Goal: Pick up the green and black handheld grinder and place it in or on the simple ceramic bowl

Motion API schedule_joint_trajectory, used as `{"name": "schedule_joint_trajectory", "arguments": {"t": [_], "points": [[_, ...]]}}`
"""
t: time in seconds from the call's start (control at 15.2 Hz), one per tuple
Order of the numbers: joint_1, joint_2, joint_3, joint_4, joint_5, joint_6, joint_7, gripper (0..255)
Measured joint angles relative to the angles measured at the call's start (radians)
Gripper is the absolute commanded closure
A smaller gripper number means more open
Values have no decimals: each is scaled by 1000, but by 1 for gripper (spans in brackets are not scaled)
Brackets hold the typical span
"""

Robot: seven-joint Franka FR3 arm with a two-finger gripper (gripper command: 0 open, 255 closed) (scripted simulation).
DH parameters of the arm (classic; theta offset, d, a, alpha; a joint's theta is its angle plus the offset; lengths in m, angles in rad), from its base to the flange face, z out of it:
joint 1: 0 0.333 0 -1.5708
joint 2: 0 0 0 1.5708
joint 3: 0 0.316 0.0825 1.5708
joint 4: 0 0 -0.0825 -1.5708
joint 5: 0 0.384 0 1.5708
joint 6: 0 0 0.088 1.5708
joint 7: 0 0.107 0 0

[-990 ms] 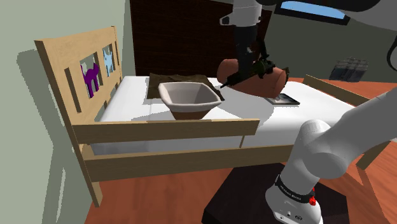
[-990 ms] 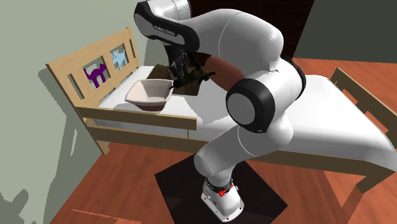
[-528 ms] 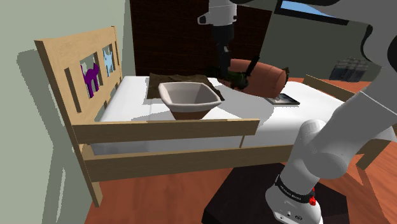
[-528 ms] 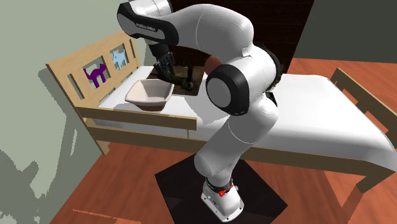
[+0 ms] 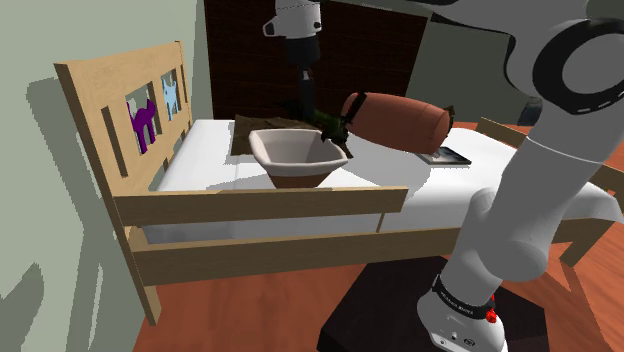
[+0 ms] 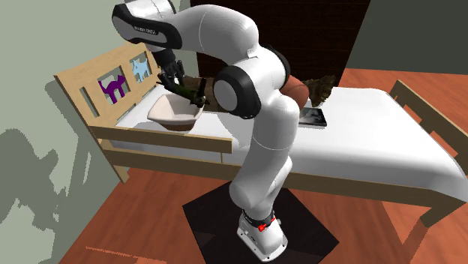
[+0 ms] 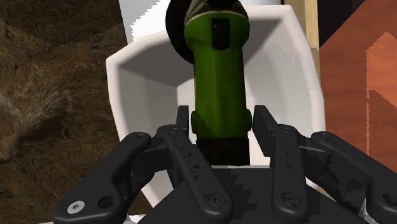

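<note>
**Grip and tool.** The gripper [image 7: 221, 121] is pinching the handheld grinder [image 7: 218, 70] by its black tail end, with one black finger pressing on each flank of the green body. The grinder is hanging clear of the bed, just above the bowl [image 7: 143, 83]. Its long axis is running straight out from the fingers, and the black disc head is lying farthest from the hand. In the wrist view, the bowl's white hollow is showing directly behind the body and head. In the shoulder view, the tool is slanting over the bowl's far rim, apparently without touching it.

**Judgement.** The carry is nearing its end. The coming move is calling for a short descent into the hollow, then a parting of the fingers. The head is riding close to the rim — it could be catching there or tipping out.

**Surface, shoulder view's left to right.**
- The wooden headboard [image 5: 90, 110] is carrying a purple cat cut-out [image 5: 141, 122] and a blue one [image 5: 172, 95].
- The bowl is standing on the white mattress [image 5: 200, 160] at the headboard end, close to the near side rail [image 5: 250, 205].
- A dark brown cloth [image 5: 243, 135] is lying beyond the bowl.
- A brown bolster [image 5: 405, 122] is lying mid-bed.
- A dark flat slab [image 5: 447, 156] — possibly a tablet — is lying toward the far edge.

**Room.** A grey-green wall [image 5: 30, 200] is standing beside the bed, and a red-brown plank floor [image 5: 250, 310] is running below it.
</note>
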Motion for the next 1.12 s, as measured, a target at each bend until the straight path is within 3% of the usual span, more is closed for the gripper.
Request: {"name": "schedule_joint_trajectory", "arguments": {"t": [0.2,0.66,1.12], "points": [[8,67,9,55,-1,10,19,255],[7,54,9,-51,3,105,32,255],[6,50,8,-72,3,120,35,255]]}}
